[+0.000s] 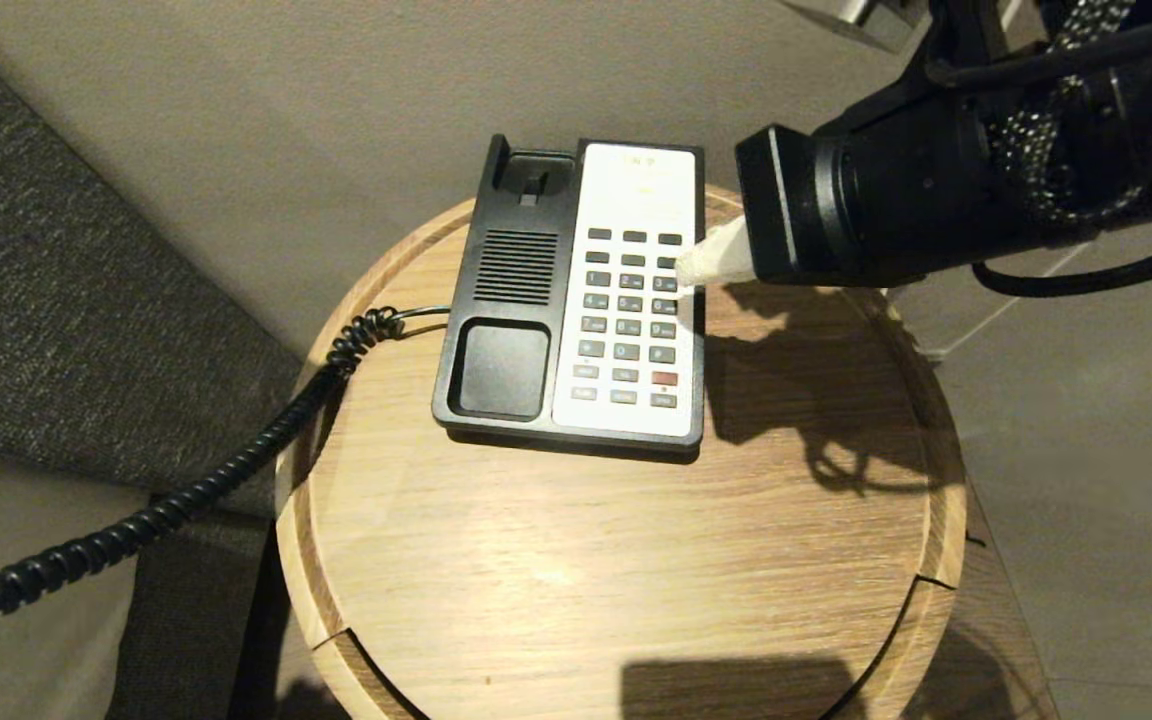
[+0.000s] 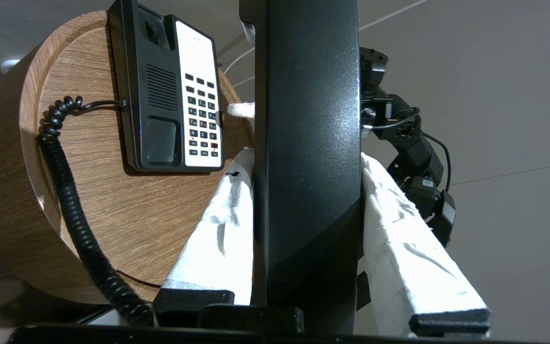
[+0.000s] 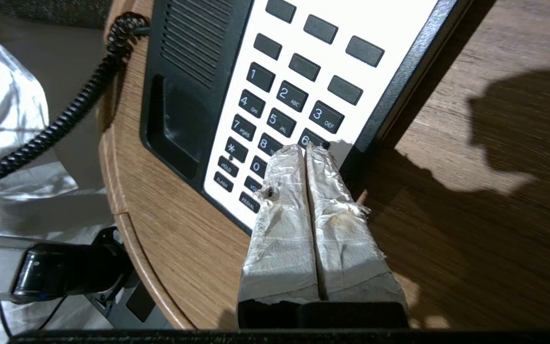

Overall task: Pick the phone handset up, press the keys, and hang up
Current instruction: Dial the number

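The black-and-white phone base (image 1: 576, 290) lies on a round wooden table (image 1: 636, 560) with its cradle empty. The glossy black phone handset (image 2: 308, 143) stands upright off the table's left side, clamped between the white-wrapped fingers of my left gripper (image 2: 306, 160); neither shows in the head view. Its coiled cord (image 1: 186, 500) runs from the base off the table's left edge. My right gripper (image 3: 306, 148) is shut with nothing in it, and its paired tips rest over the keys (image 3: 282, 122) near the 6, at the keypad's right column (image 1: 696, 265).
The table has a raised rim (image 1: 296, 560). A grey fabric seat (image 1: 56, 300) lies to the left, with white bedding (image 3: 3, 110) below. My right arm (image 1: 986, 170) reaches in from the upper right, casting a shadow on the wood right of the base.
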### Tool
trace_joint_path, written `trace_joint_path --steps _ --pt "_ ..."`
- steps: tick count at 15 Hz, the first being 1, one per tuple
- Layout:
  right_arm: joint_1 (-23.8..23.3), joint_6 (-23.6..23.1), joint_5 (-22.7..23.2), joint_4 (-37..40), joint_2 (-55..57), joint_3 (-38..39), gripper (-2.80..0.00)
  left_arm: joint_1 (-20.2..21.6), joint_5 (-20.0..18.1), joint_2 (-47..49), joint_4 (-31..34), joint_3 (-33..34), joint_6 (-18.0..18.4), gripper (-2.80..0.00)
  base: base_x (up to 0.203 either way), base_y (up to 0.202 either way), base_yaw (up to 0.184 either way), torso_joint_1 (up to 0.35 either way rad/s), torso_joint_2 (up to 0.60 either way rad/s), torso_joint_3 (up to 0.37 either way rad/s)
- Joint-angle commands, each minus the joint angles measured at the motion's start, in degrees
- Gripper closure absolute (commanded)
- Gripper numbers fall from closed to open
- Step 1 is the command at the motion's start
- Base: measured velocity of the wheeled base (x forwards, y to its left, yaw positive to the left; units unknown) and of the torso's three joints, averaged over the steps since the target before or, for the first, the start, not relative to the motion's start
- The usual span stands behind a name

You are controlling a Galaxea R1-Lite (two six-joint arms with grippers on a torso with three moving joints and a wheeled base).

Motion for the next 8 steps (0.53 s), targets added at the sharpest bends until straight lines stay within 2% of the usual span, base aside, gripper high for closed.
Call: trace_joint_path --steps 1,8 --pt "0.0 0.1 -0.99 -0.09 1.27 0.01 0.0 -0.02 0.1 0.08 0.11 -0.04 -0.2 0.0 0.0 0.0 0.0 0.0 0.0 0.0" --pt "-0.57 -0.07 -2.06 -1.95 2.94 -0.08 0.0 -0.02 0.19 0.25 0.2 -0.36 -0.02 0.0 0.0 0.0 0.0 0.0 0.0 0.0"
